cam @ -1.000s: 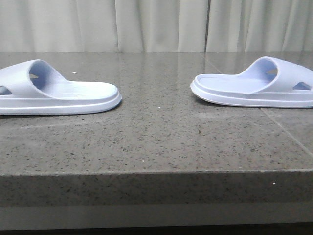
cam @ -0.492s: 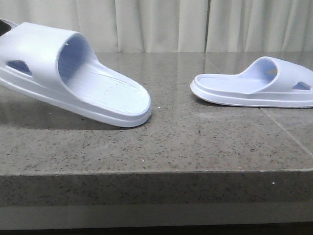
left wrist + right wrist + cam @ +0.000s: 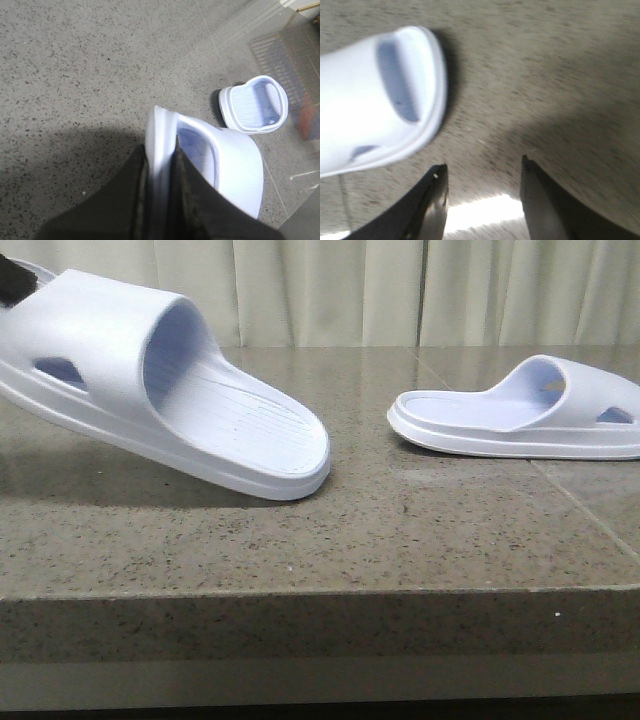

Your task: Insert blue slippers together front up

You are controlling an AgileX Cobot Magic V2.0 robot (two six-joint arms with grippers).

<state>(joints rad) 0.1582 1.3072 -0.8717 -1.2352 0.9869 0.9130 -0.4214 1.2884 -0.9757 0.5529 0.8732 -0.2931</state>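
**A:** Front cam first: why is the left slipper point(image 3: 170, 390) tipped like that? The end at the far left is up in the air and the other end dips toward the stone table point(image 3: 330, 540).

**B:** Looks like it's being carried. There's a dark bit of the left gripper point(image 3: 15, 280) at the raised end, top left corner. The right slipper point(image 3: 520, 415) lies flat on the right side, well apart from it.

**A:** Left wrist cam?

**B:** The left gripper's fingers point(image 3: 187, 195) are pinched narrow on the slipper's rim point(image 3: 162, 145), so that's the hold. My guess is the end grip leaves the strap opening free for nesting. The other slipper shows farther off.

**A:** Right wrist cam?

**B:** Blurry. The right gripper point(image 3: 482, 197) is about half open with nothing between the fingers, hovering over bare table just beside the right slipper. Probably lining up its own grab.
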